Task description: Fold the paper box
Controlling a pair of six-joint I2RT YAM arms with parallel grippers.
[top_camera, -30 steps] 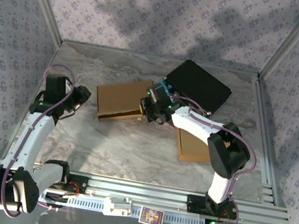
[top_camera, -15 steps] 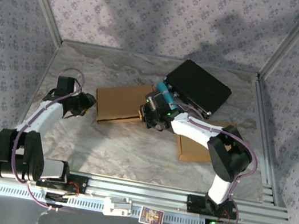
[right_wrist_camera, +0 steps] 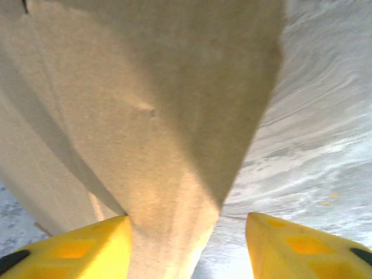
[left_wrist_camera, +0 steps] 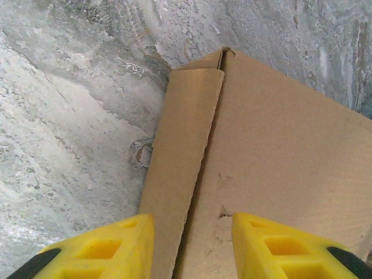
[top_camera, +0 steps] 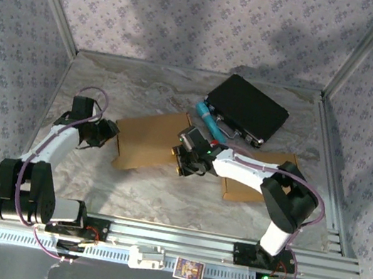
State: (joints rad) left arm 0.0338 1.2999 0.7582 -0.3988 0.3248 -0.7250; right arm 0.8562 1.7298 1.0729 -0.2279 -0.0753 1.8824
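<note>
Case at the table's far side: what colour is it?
Black case, clearest in the top external view.

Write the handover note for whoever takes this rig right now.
Left end effector: open, fingers astride the folded side flap at the paper box's left edge.
Right end effector: open, at the box's right edge, cardboard between the fingers, not clamped.
Box: mid-table, lying nearly flat; a second cardboard piece lies under the right arm.
Done: one narrow flap turned over.
Left: the rest of the folding; box is not yet formed.
</note>
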